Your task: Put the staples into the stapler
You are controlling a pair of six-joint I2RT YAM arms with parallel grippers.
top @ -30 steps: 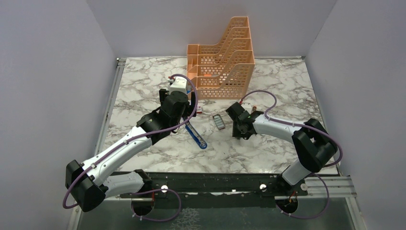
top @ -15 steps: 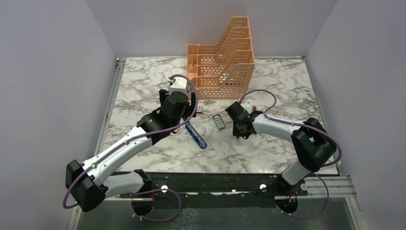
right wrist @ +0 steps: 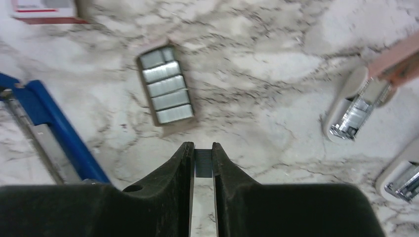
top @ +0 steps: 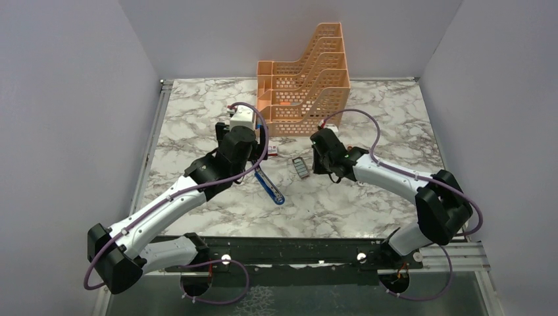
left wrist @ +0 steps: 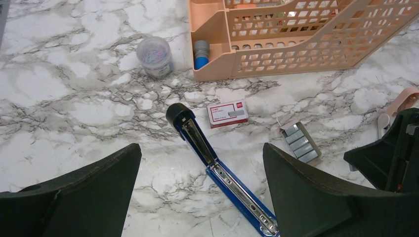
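The blue stapler (top: 270,186) lies opened flat on the marble, its metal channel facing up (left wrist: 232,180). My left gripper (left wrist: 201,148) is open and empty, held above the stapler, and it also shows in the top view (top: 249,163). The dark-grey staples tray (top: 301,167) lies right of the stapler, with several strips in it (right wrist: 165,86). The red-and-white box (left wrist: 227,114) lies behind it. My right gripper (right wrist: 202,153) is shut on a dark staple strip (right wrist: 203,164), just right of the tray, and also shows in the top view (top: 324,163).
An orange file rack (top: 306,79) stands at the back. A clear jar of paper clips (left wrist: 154,57) is left of it. Two white oblong pieces (right wrist: 353,106) and a pink block (left wrist: 406,98) lie right of the tray.
My right gripper has swung away from me and to the left, closer to the staples tray. The left arm has barely moved.
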